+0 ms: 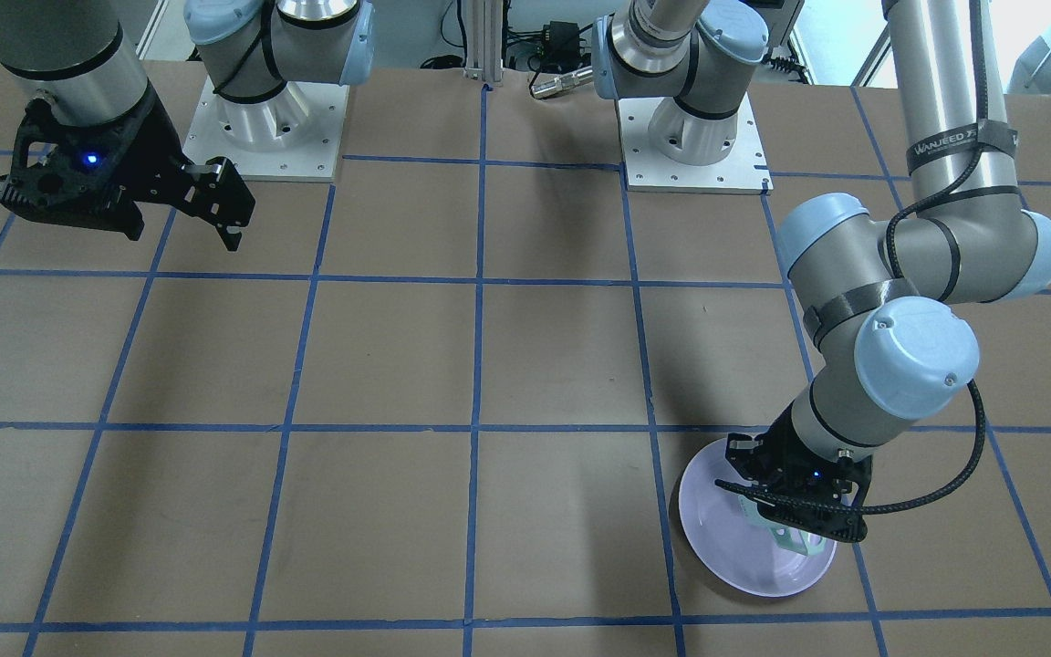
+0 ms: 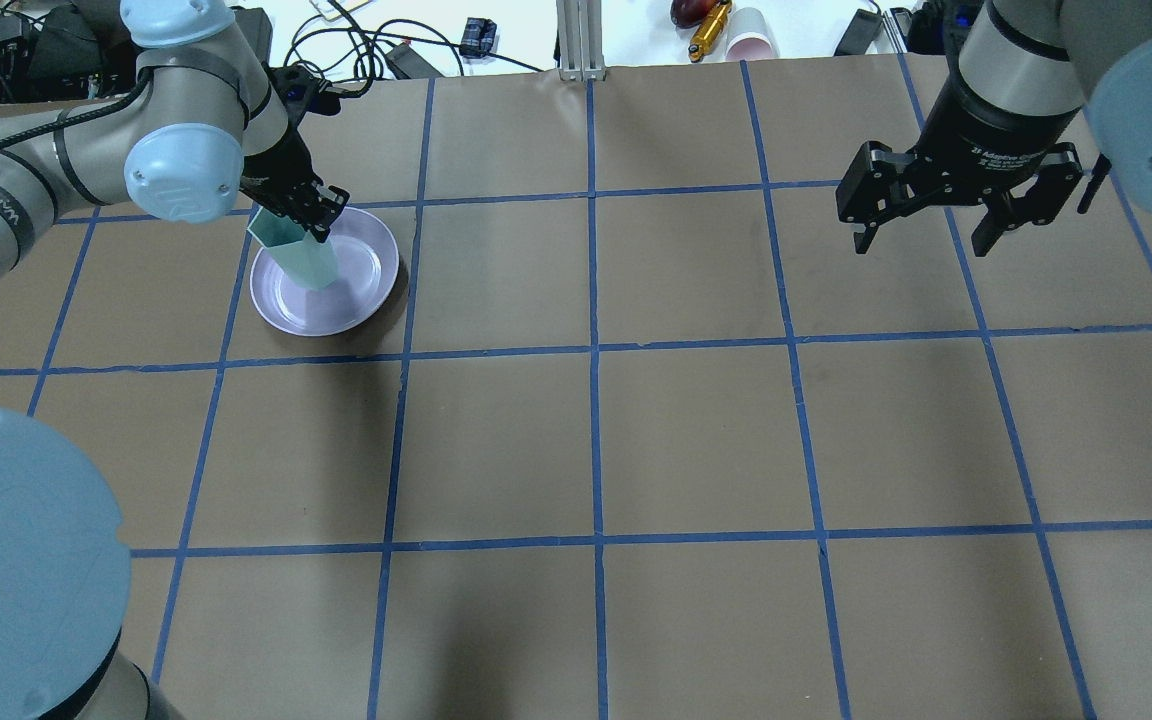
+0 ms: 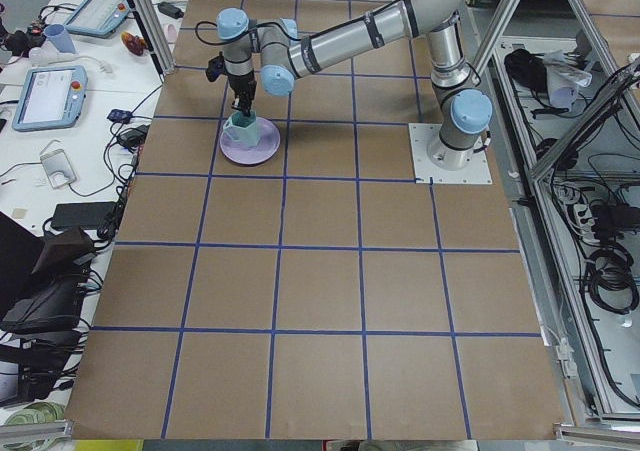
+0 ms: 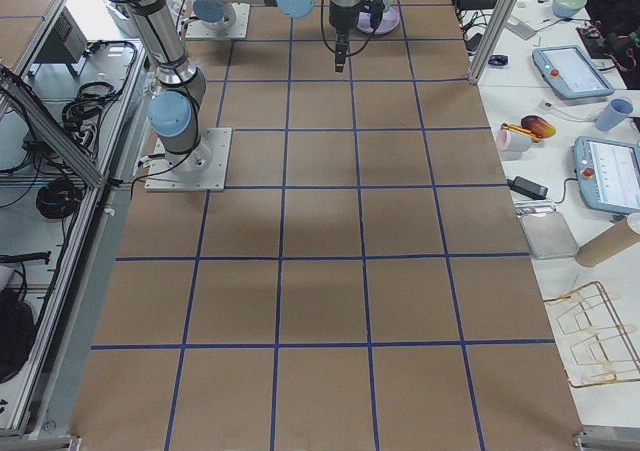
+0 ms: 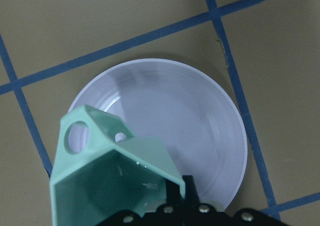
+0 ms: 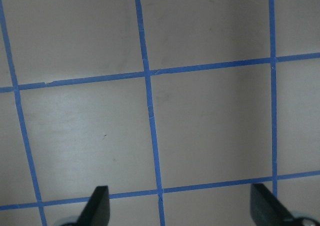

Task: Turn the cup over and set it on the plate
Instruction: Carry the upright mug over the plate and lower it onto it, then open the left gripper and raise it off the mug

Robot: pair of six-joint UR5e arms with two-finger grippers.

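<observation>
The pale mint-green faceted cup (image 2: pixel 298 255) is held over the lavender plate (image 2: pixel 361 290) at the far left of the table. My left gripper (image 2: pixel 314 222) is shut on the cup's rim. In the left wrist view the cup (image 5: pixel 107 178) is mouth up, showing its darker inside, with the loop handle at its upper left, above the plate (image 5: pixel 195 116). I cannot tell whether its base touches the plate. From the front the cup (image 1: pixel 795 540) hangs tilted under the left gripper (image 1: pixel 785 511). My right gripper (image 2: pixel 921 243) is open and empty, high above the far right of the table.
The brown table has a blue tape grid (image 2: pixel 593 345). Cables, a pink cup (image 2: pixel 751 45) and small items lie beyond its far edge. The arm bases (image 1: pixel 690 137) stand at the robot's side. The right wrist view shows only bare table between the open fingertips (image 6: pixel 100 201).
</observation>
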